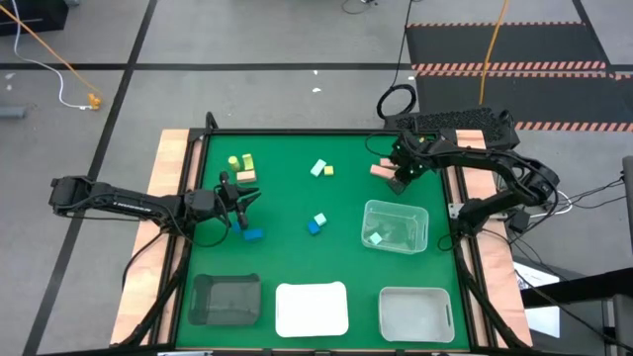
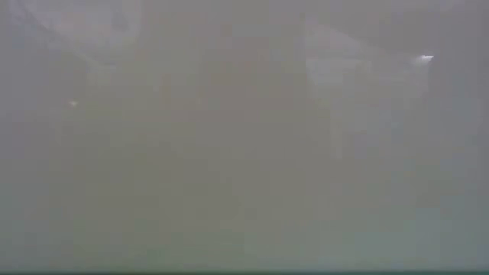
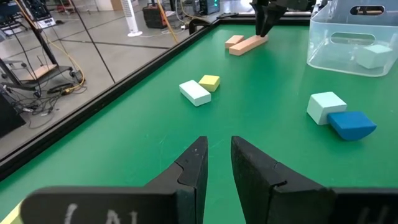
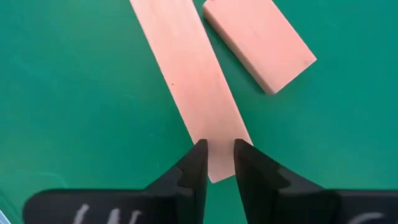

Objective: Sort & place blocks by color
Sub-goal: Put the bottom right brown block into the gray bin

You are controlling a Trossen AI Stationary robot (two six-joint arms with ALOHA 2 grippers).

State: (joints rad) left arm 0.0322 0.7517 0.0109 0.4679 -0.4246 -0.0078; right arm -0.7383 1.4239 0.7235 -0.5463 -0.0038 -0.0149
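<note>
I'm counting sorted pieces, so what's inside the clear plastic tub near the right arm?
The clear plastic tub holds one mint-teal block on its floor. Nothing else shows through its see-through walls, and nothing covers it.

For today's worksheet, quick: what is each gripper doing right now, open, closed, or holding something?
Left gripper: slightly open, holding nothing, above the green mat.
Right gripper: slightly open around the end of the long pink bar.

light: we see even, bright overhead light | shadows: soft | low view: wholly fogged grey | wrist views: sharp
</note>
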